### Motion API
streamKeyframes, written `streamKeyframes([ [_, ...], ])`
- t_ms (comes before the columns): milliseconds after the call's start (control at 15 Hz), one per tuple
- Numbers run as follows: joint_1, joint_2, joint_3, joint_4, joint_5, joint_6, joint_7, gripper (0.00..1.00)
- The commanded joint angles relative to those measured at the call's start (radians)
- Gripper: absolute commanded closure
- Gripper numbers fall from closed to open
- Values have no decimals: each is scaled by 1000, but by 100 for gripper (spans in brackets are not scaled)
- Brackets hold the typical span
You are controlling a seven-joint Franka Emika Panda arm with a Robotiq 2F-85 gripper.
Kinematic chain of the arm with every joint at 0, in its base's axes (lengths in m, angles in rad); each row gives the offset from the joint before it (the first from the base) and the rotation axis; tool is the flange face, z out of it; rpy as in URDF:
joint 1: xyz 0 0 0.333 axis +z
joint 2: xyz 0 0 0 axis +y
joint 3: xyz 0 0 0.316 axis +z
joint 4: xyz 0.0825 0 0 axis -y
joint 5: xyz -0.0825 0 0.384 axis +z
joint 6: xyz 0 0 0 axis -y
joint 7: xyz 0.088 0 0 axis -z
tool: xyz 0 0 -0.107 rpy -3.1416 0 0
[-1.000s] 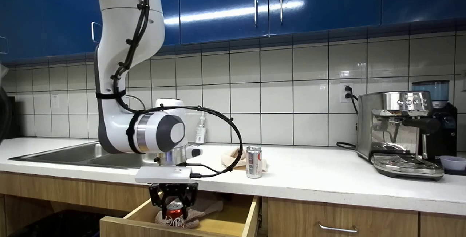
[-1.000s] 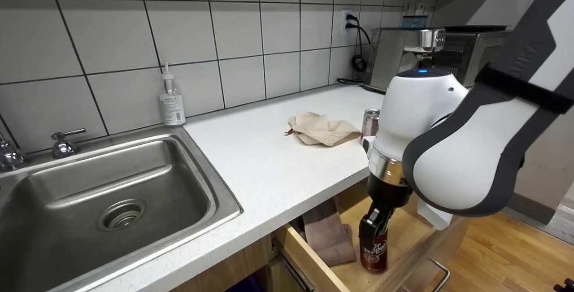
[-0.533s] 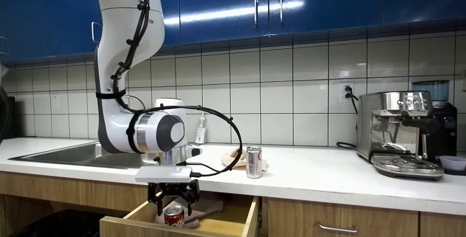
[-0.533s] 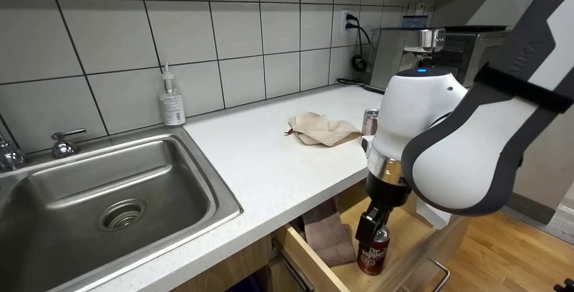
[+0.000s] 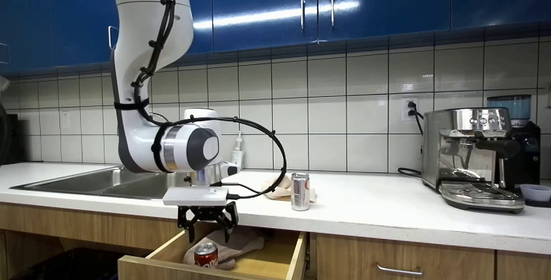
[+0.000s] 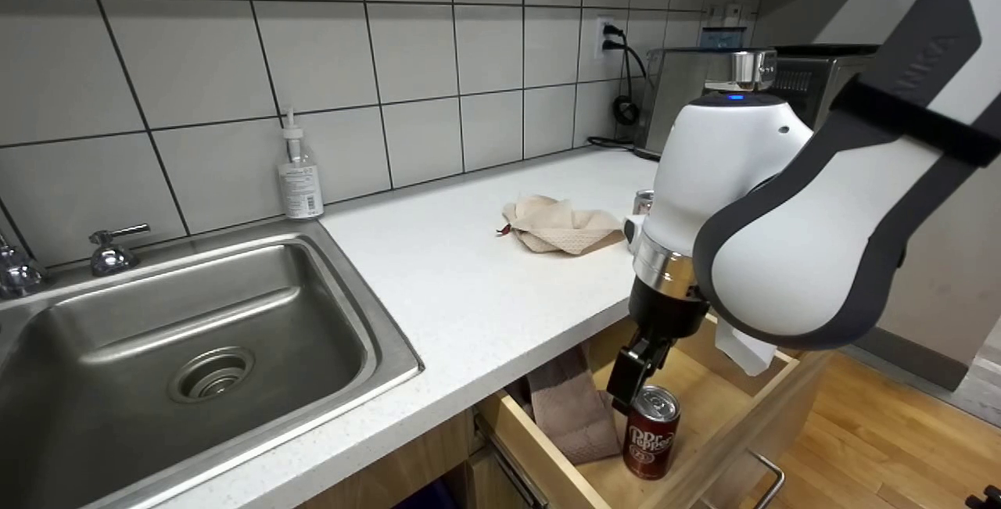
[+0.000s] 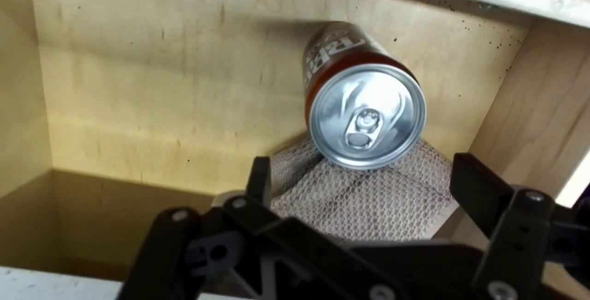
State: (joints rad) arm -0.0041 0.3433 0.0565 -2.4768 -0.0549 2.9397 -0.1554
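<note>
Dr Pepper can (image 7: 341,58), one, upright in the drawer (image 6: 715,392) below our gripper (image 5: 209,235), which is spread wide and empty; we judge a straight rise, clear of can and brown cloth (image 7: 373,203), best to avoid tipping anything.

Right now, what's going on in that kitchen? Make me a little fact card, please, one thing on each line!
Gripper: open, empty, close to the Dr Pepper can but not touching it
Dr Pepper can: upright in the open drawer
Also in drawer: brown textured cloth beside that can
On white counter: silver can, beige cloth, espresso machine
By sink: pump bottle
</note>
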Motion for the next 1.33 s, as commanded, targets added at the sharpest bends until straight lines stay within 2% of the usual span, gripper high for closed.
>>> streamKeyframes([
  [0,-25,-64,18,-1,21,-54,-5,0],
  [733,-40,-180,-4,4,130,-106,33,0],
  [800,-40,-188,-9,5,130,-107,31,0],
  [867,-29,-145,-10,6,111,-61,23,0],
  [1267,-29,-163,-17,6,112,-73,26,0],
])
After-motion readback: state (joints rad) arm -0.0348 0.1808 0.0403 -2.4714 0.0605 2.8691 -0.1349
